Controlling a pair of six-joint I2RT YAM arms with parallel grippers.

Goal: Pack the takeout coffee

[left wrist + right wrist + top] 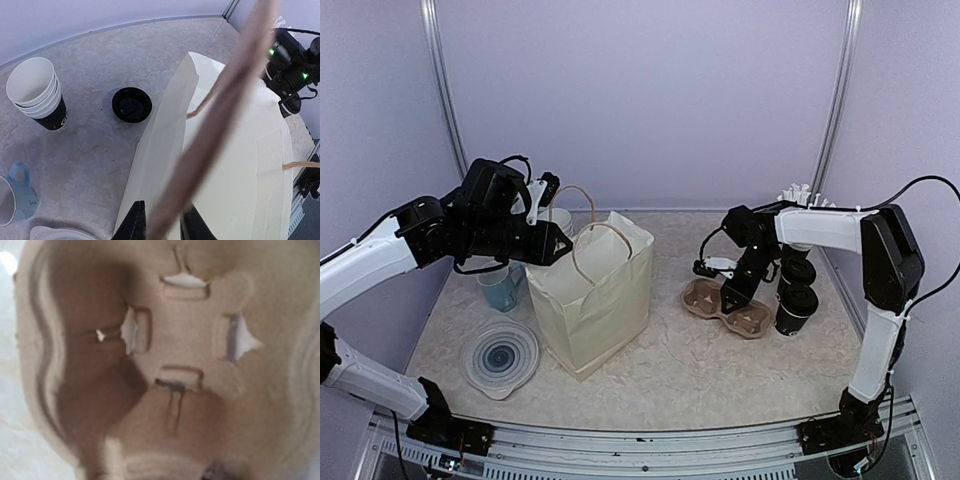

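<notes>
Tray fills your right-wrist view: flat on bench, wells up, long axis left-right, between bag and two upright lidded cups. Right tool at it, opening can't tell. Left tool closing on bag handle.

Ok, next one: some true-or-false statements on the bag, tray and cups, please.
The left pincer has the brown twisted-paper handle of the cream paper bag between its fingers. True.
The brown pulp carrier tray holds no cups. True.
Two lidded black paper cups sit inside the bag. False: they stand on the table beside the tray.
The bag lies flat on its side. False: it stands upright, mouth open.
The right pincer is above the bag. False: it is down at the tray.
</notes>
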